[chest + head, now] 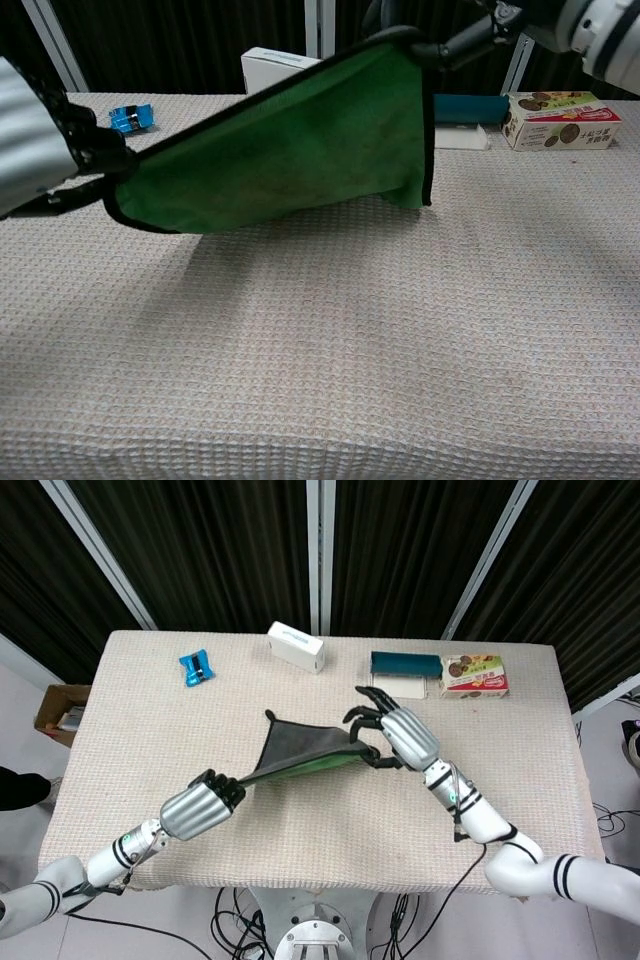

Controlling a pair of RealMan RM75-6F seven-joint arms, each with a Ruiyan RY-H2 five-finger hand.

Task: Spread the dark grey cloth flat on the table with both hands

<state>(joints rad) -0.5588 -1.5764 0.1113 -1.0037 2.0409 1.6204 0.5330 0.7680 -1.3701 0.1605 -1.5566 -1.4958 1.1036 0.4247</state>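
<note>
The cloth (300,746), dark grey on top and green underneath (300,165), hangs stretched in the air above the middle of the table. My left hand (196,810) grips its near-left corner, seen at the left edge of the chest view as my left hand (40,140). My right hand (397,735) pinches the right corner between thumb and finger, other fingers spread; the chest view shows my right hand (480,30) at the top. The far edge of the cloth droops toward the table.
On the beige table (300,850) lie a blue packet (196,667) at far left, a white box (296,646) at the back, a teal-and-white box (405,670) and a snack box (475,676) at back right. A cardboard box (58,712) sits off the table's left.
</note>
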